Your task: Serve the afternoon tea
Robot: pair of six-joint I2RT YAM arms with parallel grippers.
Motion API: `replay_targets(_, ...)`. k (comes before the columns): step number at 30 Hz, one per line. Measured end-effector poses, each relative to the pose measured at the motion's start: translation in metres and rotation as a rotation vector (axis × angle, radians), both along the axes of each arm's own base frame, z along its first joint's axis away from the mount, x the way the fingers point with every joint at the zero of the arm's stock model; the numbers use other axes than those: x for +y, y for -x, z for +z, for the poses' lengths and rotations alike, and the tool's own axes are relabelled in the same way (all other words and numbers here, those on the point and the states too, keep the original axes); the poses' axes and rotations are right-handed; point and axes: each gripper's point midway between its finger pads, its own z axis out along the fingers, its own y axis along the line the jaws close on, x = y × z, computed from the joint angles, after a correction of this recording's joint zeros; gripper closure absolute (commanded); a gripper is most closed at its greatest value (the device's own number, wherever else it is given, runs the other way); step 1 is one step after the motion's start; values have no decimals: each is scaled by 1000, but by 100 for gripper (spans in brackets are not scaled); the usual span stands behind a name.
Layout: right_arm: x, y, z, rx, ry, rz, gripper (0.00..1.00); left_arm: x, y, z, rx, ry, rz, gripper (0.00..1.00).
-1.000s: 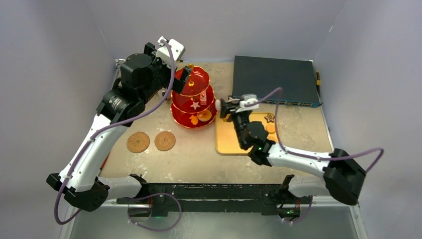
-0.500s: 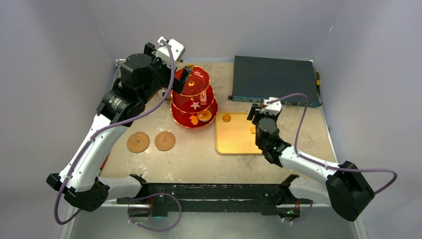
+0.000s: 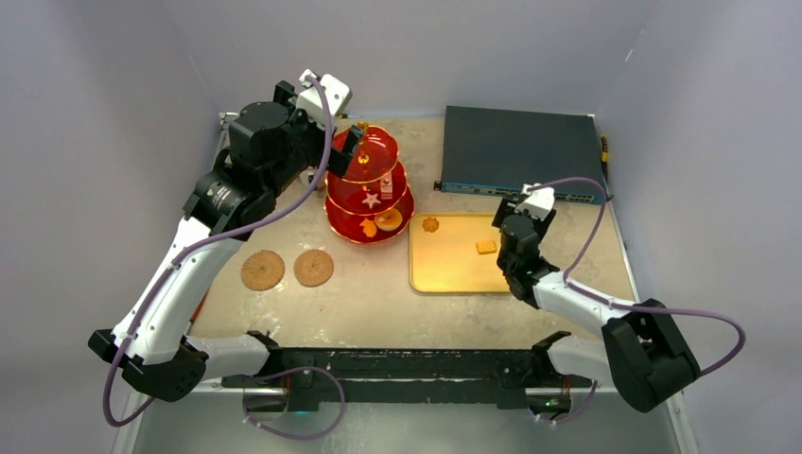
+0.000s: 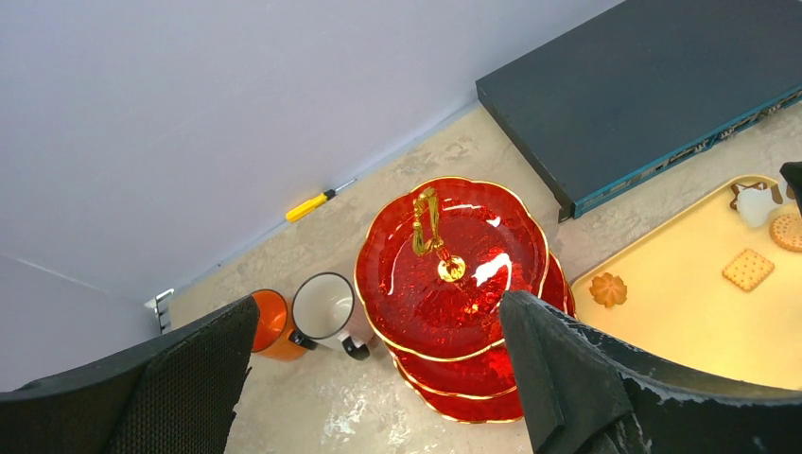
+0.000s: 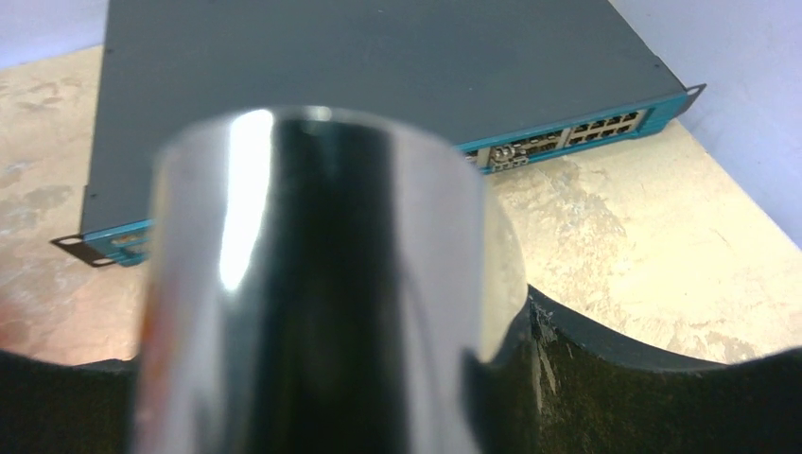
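Plain pale lavender-grey walls (image 3: pixel 113 76) box the whole setup in on the left, back and right. The tabletop (image 3: pixel 378 303) is a mottled beige, stone-look surface with a black rail (image 3: pixel 407 364) along its near edge. Lighting's soft and even, hardly any hard shadows.

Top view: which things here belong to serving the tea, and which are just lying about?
Job: red three-tier stand, yellow tray, orange mug, white mug, flower cookie, square cracker, two round brown discs (probably), shiny metal piece in the right fingers.
Lying about: dark network box, yellow screwdriver.
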Motion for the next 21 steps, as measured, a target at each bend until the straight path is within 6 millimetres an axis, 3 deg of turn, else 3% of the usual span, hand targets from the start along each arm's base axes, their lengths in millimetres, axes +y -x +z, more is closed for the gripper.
replay_targets(8, -12, -4, -13, 37, -6, -33, 33, 0, 0, 0, 0, 0, 0, 1)
replay_targets(21, -2, -22, -18, 72, -27, -23, 33, 0, 0, 4, -8, 3, 0, 1)
